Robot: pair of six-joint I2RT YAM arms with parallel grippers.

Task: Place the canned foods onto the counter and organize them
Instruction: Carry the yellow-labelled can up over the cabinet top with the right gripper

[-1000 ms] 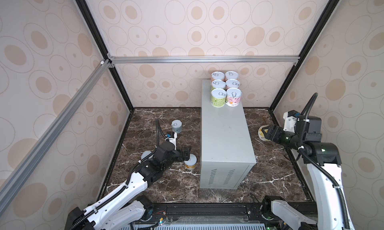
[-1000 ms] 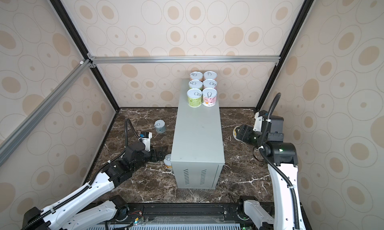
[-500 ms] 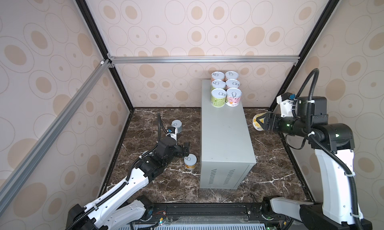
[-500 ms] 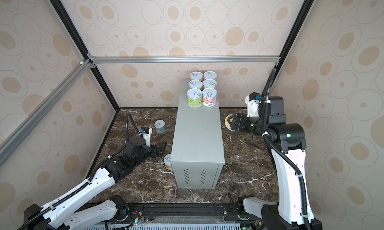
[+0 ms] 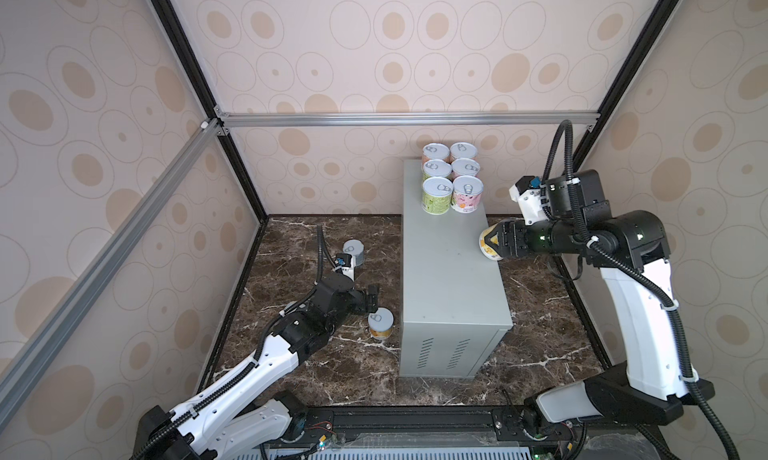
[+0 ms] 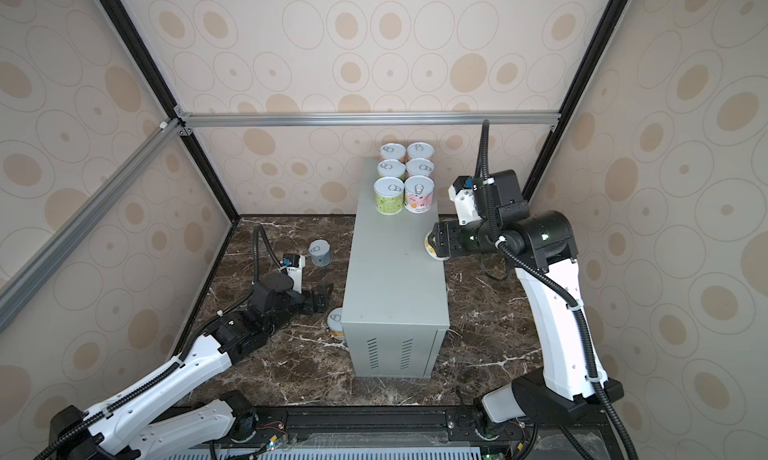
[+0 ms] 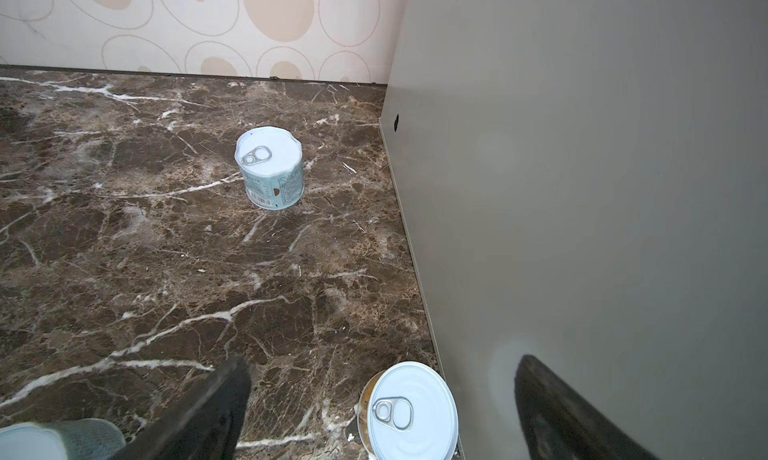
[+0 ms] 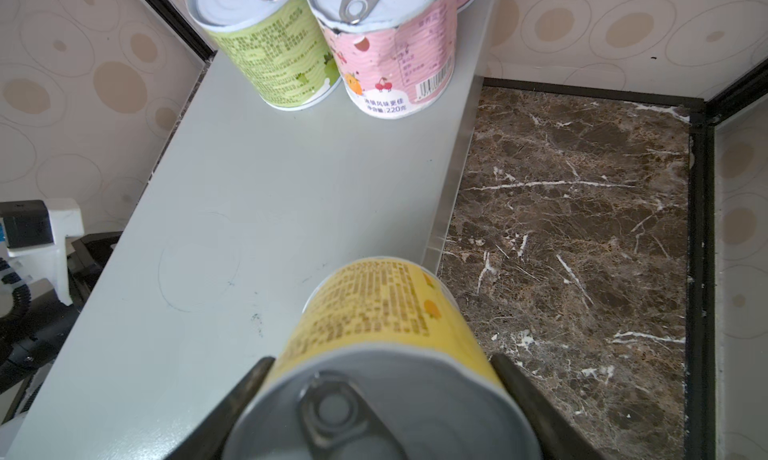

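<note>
Between the jaws of the right gripper [image 8: 384, 379] a yellow can [image 8: 374, 308] is clamped by its sides, its base hanging over the right edge of the counter [image 8: 249, 196]. Ahead of the jaws bare grey top is seen. Beyond it, a green can [image 8: 270, 50] and a pink can [image 8: 395, 54] are stood side by side. The placing step is judged to be in hand: the can must be carried forward, set upright just short of the pink can, then released. The left gripper [image 7: 382, 391] is spread wide over the marble floor [image 7: 166, 270]. An orange-labelled can [image 7: 411, 412] is seen ungripped between its jaws, and a pale blue can [image 7: 270, 171] further ahead.
</note>
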